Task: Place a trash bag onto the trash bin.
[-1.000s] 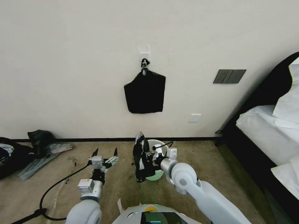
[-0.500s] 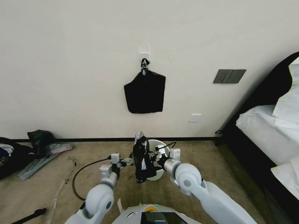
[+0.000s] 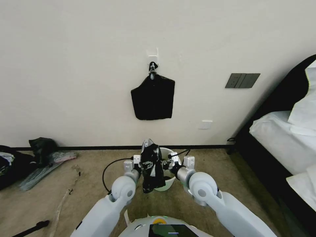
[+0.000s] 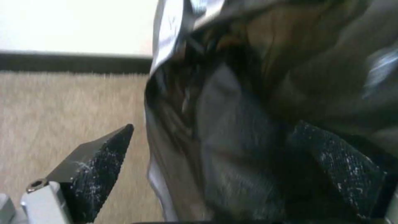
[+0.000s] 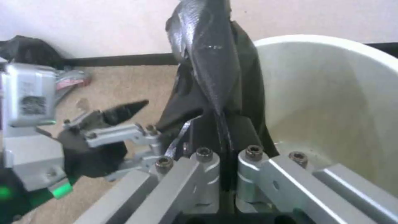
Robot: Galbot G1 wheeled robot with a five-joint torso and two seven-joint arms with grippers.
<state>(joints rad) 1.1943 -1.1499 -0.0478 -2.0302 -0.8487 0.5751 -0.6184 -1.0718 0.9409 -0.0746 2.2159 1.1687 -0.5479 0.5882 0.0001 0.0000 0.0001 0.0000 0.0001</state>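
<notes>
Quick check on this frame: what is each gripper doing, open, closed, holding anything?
Left gripper: open, its fingers straddling the trash bag, not clamped.
Right gripper: shut on the trash bag, holding it up beside the trash bin.

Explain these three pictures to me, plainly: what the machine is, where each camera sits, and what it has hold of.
This is a wheeled robot with two arms, each ending in a two-fingered gripper. The wide picture comes from a camera on its head, looking down at a carpeted floor by a wall. The other two come from cameras on its wrists. The right gripper is shut on the trash bag, a crumpled black plastic film, held up beside the trash bin, a cream-white tub on the carpet. The left gripper is open, its fingers on either side of the bag. A second black bag hangs on a wall hook.
</notes>
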